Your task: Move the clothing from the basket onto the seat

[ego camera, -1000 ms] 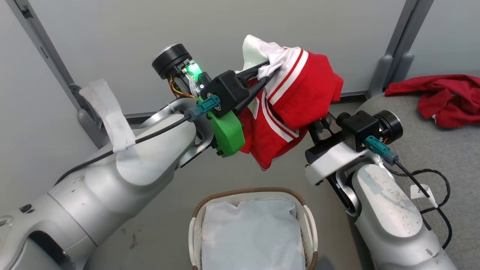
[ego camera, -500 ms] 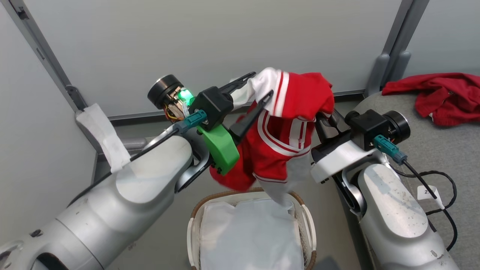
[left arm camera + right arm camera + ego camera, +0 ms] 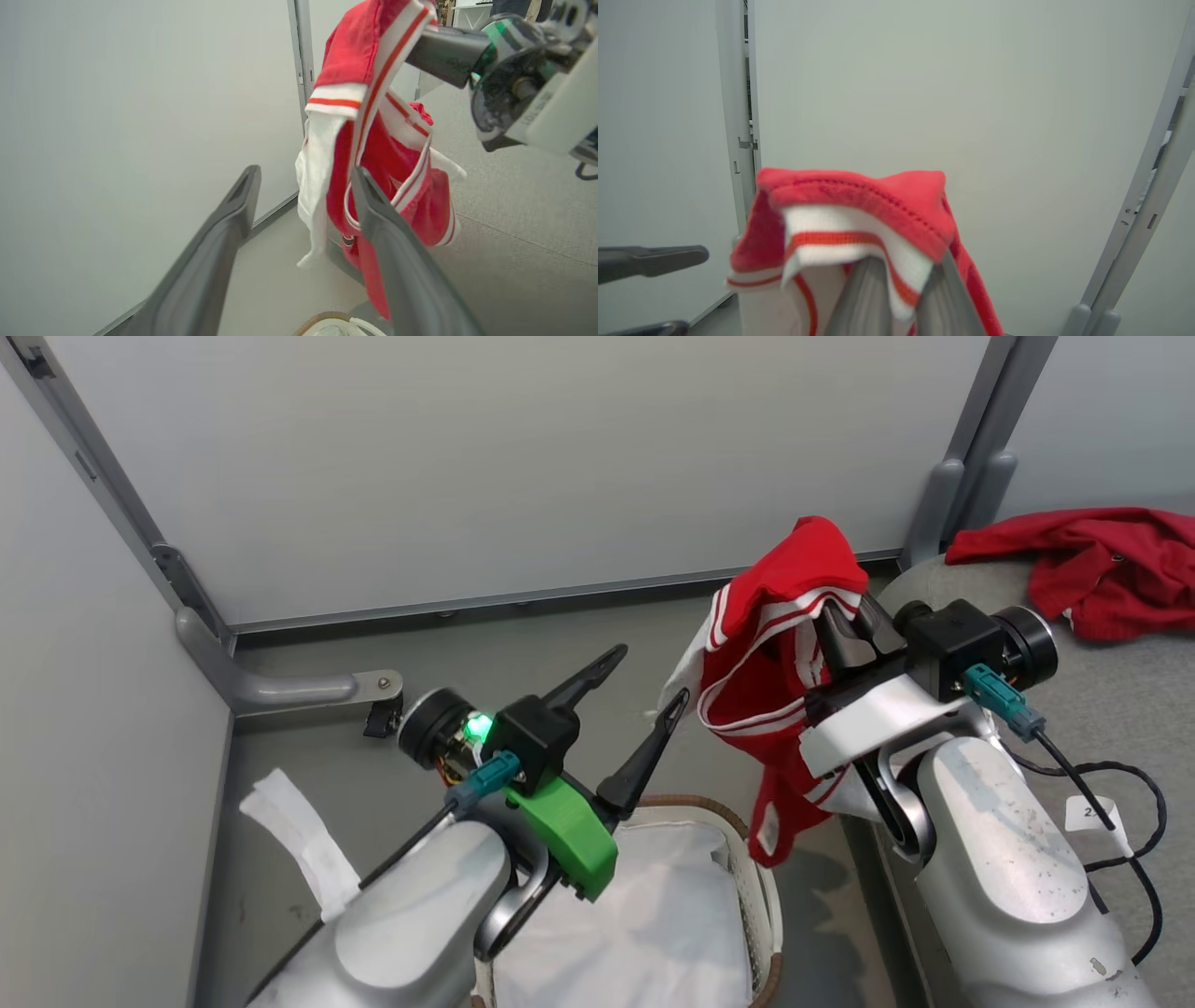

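- looking down nearest at the basket (image 3: 758, 896) on the floor: only the white liner (image 3: 644, 915) inside, no red cloth in it.
- just above its rim, finding the left gripper (image 3: 648, 677) spread wide and pinching nothing; one fingertip right beside the hanging white edge of the jersey (image 3: 775, 644), touching or not, cannot tell.
- further to the right, seeing the right gripper (image 3: 843, 633) pressed together on that jersey, pinching a fold of red body and white striped trim, with loose cloth draped over the fingers and dangling free below.
- placing the jersey in the air between the basket and the seat (image 3: 1139, 681), its lowest tail hanging just off the basket's right rim and near the seat's left edge, resting on neither.
- beyond, noting the plain red garment (image 3: 1092, 569) already lying crumpled at the seat's far edge, close to the wall.
- judging the step in hand: carrying the last garment across in one gripper, basket emptied, one piece delivered, so well past halfway.
- next move, as a judgement: swinging the right arm over the seat's left edge, high enough to drag no cloth against it, lowering onto bare cushion short of the plain garment, then parting the fingers; keeping the left gripper back from the dangling sleeve to avoid snagging.
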